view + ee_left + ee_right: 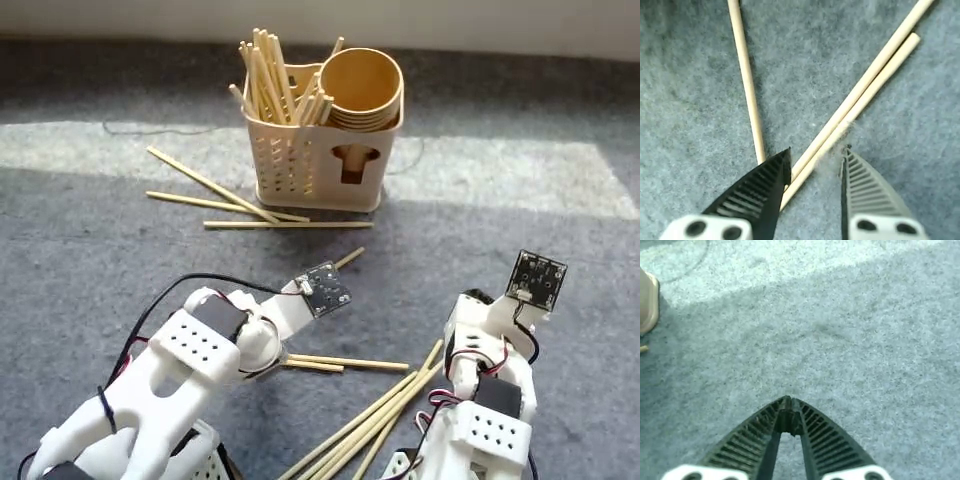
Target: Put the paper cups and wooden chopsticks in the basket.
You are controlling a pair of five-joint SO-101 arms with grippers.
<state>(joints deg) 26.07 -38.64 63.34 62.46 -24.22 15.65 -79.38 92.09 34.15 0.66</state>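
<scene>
The paper cups [362, 85] sit nested as one stack in the right compartment of the basket [300, 170]. A sheaf of wooden chopsticks [268, 75] stands upright in the left compartment. I judge the cup half of the job finished and the chopstick half perhaps midway.

Taking the basket as the dial's centre in the high view, three loose chopsticks [213, 186] lie on the carpet [540, 270] between 8 and 6 o'clock, at or just beside its foot. A lone stick [350, 258] lies near at 5 o'clock. A pair of chopsticks [345, 362] lies farther out at 6 o'clock, by the left arm. A bundle [370, 420] runs at about 5 o'clock beside the right arm, well apart from the basket. Roughly ten sticks are left to collect (the bundle is hard to count).

From overhead the arm bodies cover the fingers, and the wrist views supply them. The left gripper [816, 150] is partly open and low over the carpet. The pair [860, 95] runs into its gap close to the dark finger, and nothing is clamped. Another stick [746, 80] ends outside that finger. The right gripper [788, 402] has its fingers pressed together on nothing, above bare carpet. A beige corner at the edge of its view is probably the basket [647, 300].
</scene>
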